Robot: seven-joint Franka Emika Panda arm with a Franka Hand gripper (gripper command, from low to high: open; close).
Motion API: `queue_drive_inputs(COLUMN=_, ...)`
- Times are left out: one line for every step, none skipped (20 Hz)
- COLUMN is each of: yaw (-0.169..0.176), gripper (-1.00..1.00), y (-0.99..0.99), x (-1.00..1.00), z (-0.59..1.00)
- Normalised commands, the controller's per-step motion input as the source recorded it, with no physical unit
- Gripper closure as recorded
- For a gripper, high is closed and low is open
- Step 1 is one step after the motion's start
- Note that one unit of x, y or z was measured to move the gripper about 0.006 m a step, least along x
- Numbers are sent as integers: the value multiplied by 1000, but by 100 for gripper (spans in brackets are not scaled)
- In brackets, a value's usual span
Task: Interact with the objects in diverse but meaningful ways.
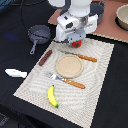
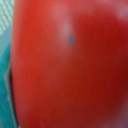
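The red tomato (image 1: 76,44) sits at the placemat's (image 1: 30,82) far edge, directly under the gripper (image 1: 75,40); whether the fingers are open or closed I cannot tell. The tomato looks light, smooth, rigid and prone to rolling, so squeezing across its widest middle seems safest

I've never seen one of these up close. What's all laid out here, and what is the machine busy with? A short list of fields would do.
surface: pale placemat on a dark table
centre: round tan plate, with a knife and a fork beside it
arm: gripper low over the red tomato
wrist view: filled by the tomato
grip: cannot tell if closed
on mat: brown sausage, yellow banana
off mat: grey frying pan, white-and-blue fish piece
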Motion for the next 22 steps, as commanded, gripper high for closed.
queue_drive_inputs(yaw=-144, gripper=100, y=-331, x=0, z=1000)
queue_drive_inputs(yaw=-144, gripper=100, y=-366, x=0, z=1000)
queue_drive_inputs(yaw=-147, gripper=100, y=-409, x=0, z=1000)
queue_drive_inputs(yaw=-148, gripper=100, y=-411, x=0, z=1000)
queue_drive_inputs(yaw=-145, gripper=100, y=-417, x=0, z=1000)
queue_drive_inputs(yaw=-132, gripper=100, y=-431, x=0, z=1000)
queue_drive_inputs(yaw=-120, gripper=100, y=-449, x=0, z=1000)
queue_drive_inputs(yaw=-102, gripper=100, y=-494, x=0, z=983)
queue_drive_inputs(yaw=-81, gripper=100, y=-540, x=6, z=960)
queue_drive_inputs(yaw=-62, gripper=100, y=-583, x=0, z=914)
queue_drive_inputs(yaw=-30, gripper=100, y=-654, x=0, z=823)
queue_drive_inputs(yaw=-11, gripper=100, y=-706, x=0, z=763)
queue_drive_inputs(yaw=0, gripper=100, y=-740, x=0, z=680)
queue_drive_inputs(yaw=0, gripper=100, y=-774, x=0, z=574)
queue_drive_inputs(yaw=0, gripper=100, y=-806, x=0, z=451)
queue_drive_inputs(yaw=0, gripper=100, y=-849, x=0, z=366)
queue_drive_inputs(yaw=0, gripper=100, y=-880, x=31, z=226)
queue_drive_inputs(yaw=0, gripper=100, y=-903, x=49, z=66)
queue_drive_inputs(yaw=0, gripper=100, y=-897, x=51, z=17)
queue_drive_inputs(yaw=0, gripper=100, y=-891, x=80, z=0)
queue_drive_inputs(yaw=4, gripper=100, y=-886, x=131, z=-9)
queue_drive_inputs(yaw=12, gripper=100, y=-857, x=131, z=-71)
